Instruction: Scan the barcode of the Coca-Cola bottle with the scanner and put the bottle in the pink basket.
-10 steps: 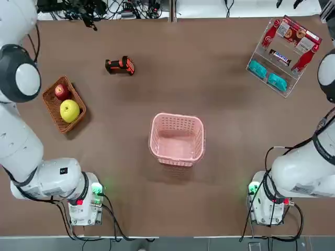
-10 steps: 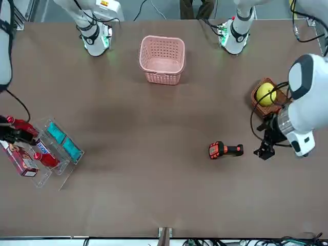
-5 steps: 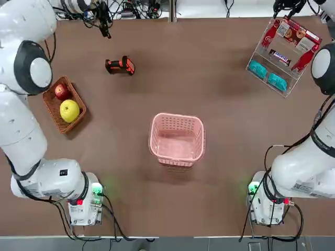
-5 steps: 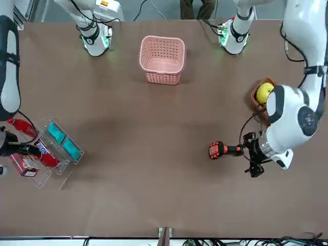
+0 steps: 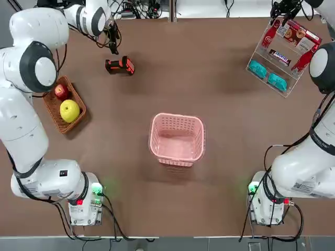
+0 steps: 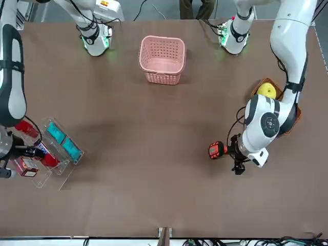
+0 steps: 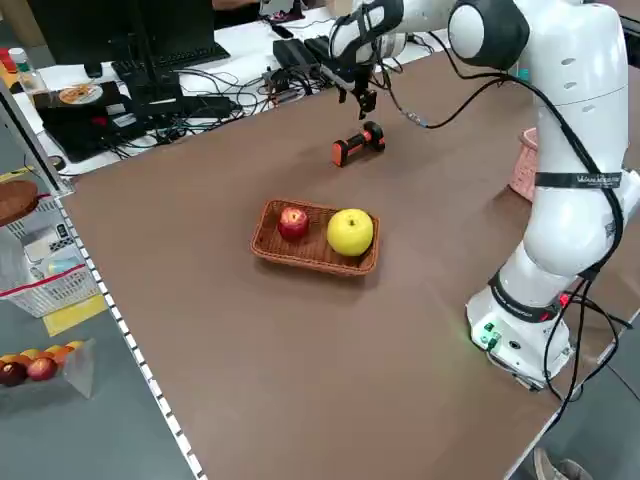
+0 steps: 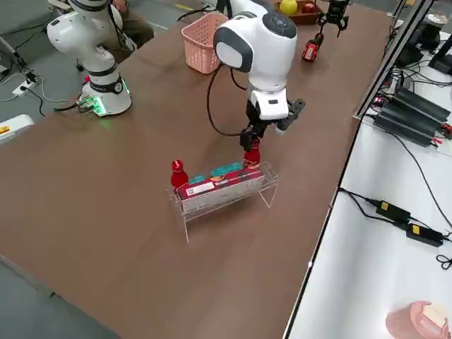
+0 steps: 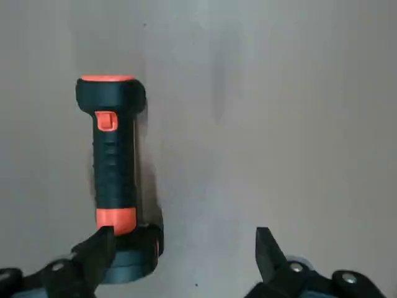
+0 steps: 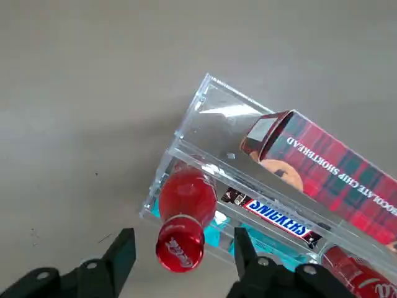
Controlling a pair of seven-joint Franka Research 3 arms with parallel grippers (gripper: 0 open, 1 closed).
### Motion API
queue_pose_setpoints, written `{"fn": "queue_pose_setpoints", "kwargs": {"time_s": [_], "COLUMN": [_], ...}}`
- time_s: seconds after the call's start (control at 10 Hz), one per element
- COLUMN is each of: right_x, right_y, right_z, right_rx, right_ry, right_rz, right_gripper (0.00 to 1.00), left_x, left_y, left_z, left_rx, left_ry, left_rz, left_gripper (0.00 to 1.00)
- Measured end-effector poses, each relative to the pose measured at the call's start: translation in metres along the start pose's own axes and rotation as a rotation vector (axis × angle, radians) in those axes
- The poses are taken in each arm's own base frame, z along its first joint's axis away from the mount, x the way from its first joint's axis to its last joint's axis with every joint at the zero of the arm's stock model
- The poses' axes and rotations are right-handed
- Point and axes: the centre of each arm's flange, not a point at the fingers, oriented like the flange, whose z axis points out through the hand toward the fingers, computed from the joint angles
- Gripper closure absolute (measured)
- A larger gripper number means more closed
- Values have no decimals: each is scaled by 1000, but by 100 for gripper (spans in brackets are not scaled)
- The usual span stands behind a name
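Black fingers of the left gripper stand apart above the brown table, one tip just beside the handle end of the orange-red and black pistol-shaped scanner, which lies flat at the top view's upper left. Similarly spread, the right gripper hovers over the small red Coca-Cola bottle, upright in the clear acrylic display rack at the upper right. Mid-frame sits the pale pink lattice basket; a brown wicker basket of fruit lies at left.
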Motion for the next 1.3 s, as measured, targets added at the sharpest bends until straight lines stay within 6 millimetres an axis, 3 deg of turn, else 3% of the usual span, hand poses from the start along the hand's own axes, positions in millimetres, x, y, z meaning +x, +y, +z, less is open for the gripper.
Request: {"fn": "queue_pose_setpoints", "kwargs": {"time_s": [0.3,0.4,0.7,1.1,1.3], "right_x": [1,1,1,2,2], "right_y": [-2,-2,-2,-2,-1], "right_z": [3,4,5,13,13], "right_rx": [1,2,2,2,2], "right_ry": [-1,-2,-1,-10,-10], "right_rz": [-3,-3,-3,-2,-2], "right_gripper": [39,46,51,57,67], "left_x": [-5,-2,10,7,6], "left_y": [-20,-22,-24,-37,-39], "left_z": [20,21,22,35,38], "left_rx": [28,27,27,31,17], "left_ry": [-2,13,30,22,18], "left_rz": [15,17,13,7,15], "left_gripper": [0,0,0,0,0]}}
